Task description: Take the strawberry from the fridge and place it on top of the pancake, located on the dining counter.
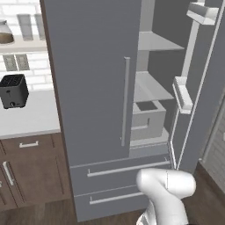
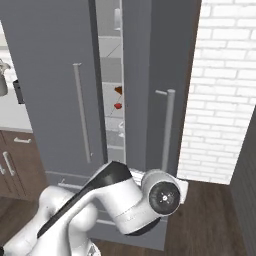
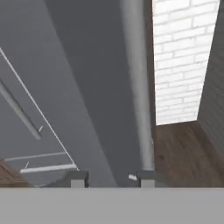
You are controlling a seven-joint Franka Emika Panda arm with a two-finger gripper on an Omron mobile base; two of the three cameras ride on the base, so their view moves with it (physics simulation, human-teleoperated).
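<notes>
Item: gripper [image 3: 113, 179], lower centre of the hand view; its two dark tips are seen spread apart with nothing pinched between them, the right tip just beneath the lower end of a grey bar handle [image 3: 139, 87] that is fixed to a swung-out grey door panel. Beyond that panel, at the right of the hand view, a dark wood floor [image 3: 183, 153] and a white brick wall [image 3: 183, 57] are shown. Item: fridge [image 1: 92, 88], matte grey, recorded across the middle of the left base view with its left door shut, a long vertical handle [image 1: 126, 101] on that door, and two drawers [image 1: 123, 169] below. Its right door is held open; two white door bins [image 1: 181, 94] are mounted on the inner face, and what they hold cannot be told. Inside, pale grey shelves [image 1: 151, 88] are stacked, and an open-topped grey crisper box [image 1: 147, 118] is set beneath them, its contents not discernible. Item: strawberry [image 2: 118, 106], small and red, seen on a fridge shelf through the narrow gap between the doors, centre of the right base view; a dark-brown piece [image 2: 118, 90] is lodged just above it in the frame. Item: side counter [image 1: 30, 118], left of the left base view, bearing a black toaster [image 1: 13, 91]; a jar [image 1: 5, 33] with brown contents is kept on a wall shelf above it.
</notes>
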